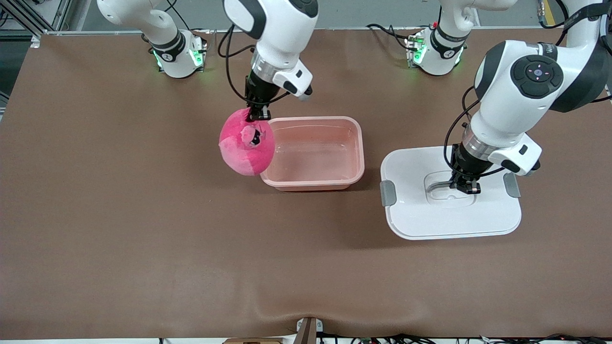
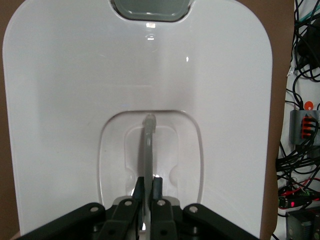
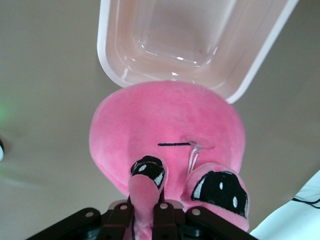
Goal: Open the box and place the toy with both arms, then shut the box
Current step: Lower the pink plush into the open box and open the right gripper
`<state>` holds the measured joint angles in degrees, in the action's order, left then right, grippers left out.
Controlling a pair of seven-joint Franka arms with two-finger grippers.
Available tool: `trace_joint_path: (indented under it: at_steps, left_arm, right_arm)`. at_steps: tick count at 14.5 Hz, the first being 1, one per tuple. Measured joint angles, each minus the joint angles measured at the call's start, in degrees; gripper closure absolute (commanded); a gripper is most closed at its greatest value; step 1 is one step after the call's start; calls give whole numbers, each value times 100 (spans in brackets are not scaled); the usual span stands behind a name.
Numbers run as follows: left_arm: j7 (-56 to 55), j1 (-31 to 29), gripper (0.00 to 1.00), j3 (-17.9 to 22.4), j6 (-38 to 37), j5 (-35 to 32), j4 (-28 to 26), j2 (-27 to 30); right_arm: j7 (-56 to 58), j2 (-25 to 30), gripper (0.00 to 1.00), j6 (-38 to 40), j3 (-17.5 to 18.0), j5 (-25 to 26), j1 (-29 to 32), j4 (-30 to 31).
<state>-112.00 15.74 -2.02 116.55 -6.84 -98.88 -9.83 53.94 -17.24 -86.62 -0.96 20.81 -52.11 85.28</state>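
Note:
The toy (image 1: 246,143), a round hot-pink plush with droopy black-and-white eyes, hangs from my right gripper (image 1: 258,114). It is over the rim of the open pale pink box (image 1: 358,143), at the box's end toward the right arm. In the right wrist view the right gripper (image 3: 147,200) is shut on a plush flap by one eye of the toy (image 3: 165,120), with the box (image 3: 102,50) below. The white lid (image 1: 411,210) is held up in the air apart from the box, toward the left arm's end. My left gripper (image 1: 466,186) is shut on the lid's thin centre handle (image 2: 148,145); the left gripper (image 2: 149,182) pinches it.
The brown table cover (image 1: 143,239) spreads wide around the box and lid. Grey clips (image 1: 387,193) stick out at the lid's two ends. Cables and small electronics (image 2: 302,125) lie off the table's edge past the lid. The arms' bases (image 1: 179,55) stand along the table's edge farthest from the front camera.

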Motion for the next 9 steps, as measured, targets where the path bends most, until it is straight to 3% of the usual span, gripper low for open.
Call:
trace_joint_path:
  at_steps: [9]
  left_arm:
    - [1,-2,100,-16,0,0,-21,0]
  right_arm:
    - [-532,-274,100,59,-18,36,-167,0]
